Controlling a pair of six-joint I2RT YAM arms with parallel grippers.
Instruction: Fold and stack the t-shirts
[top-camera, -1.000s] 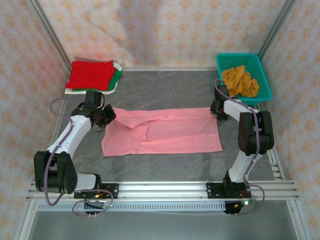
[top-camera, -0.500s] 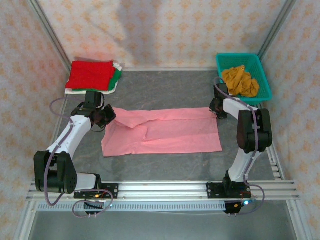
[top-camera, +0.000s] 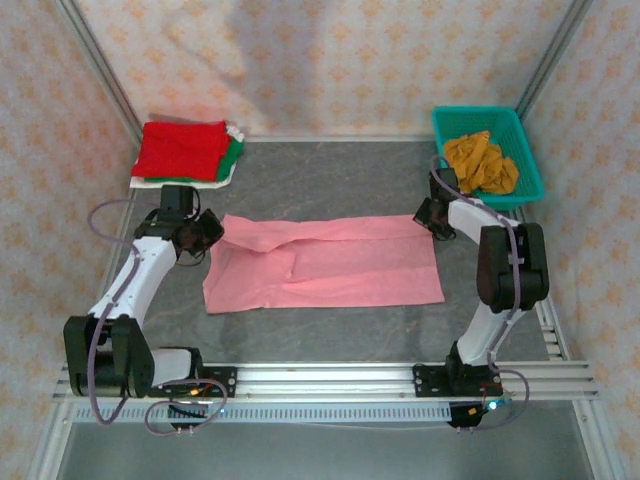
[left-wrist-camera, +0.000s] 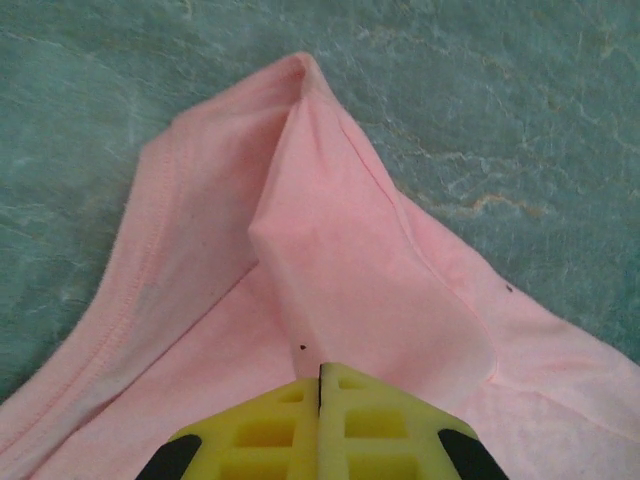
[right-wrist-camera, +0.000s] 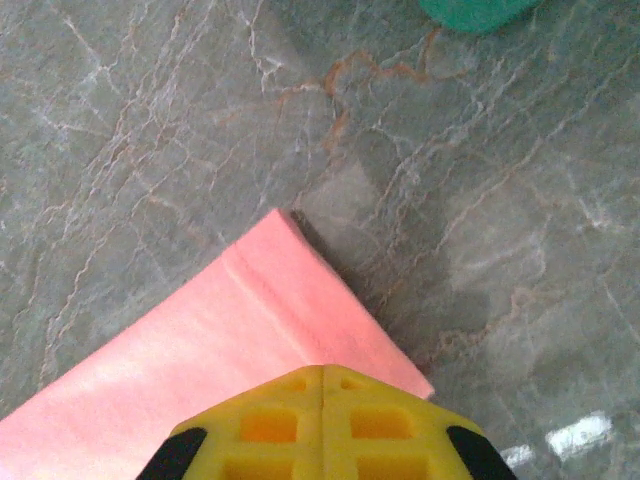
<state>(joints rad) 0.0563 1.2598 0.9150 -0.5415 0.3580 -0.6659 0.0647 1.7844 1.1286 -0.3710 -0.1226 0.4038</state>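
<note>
My left end effector (left-wrist-camera: 320, 375) and right end effector (right-wrist-camera: 322, 372) clamp 2 far corners of the pink t-shirt (top-camera: 330, 268), limp and light.

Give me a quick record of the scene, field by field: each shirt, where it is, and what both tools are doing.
pink t-shirt: spread in the middle, partly folded
left tool: shut on its far left corner, cloth tented up
right tool: shut on its far right corner
red t-shirt: folded, on top of green t-shirt and white t-shirt, far left
mustard-orange t-shirt: crumpled in teal basket, far right
</note>
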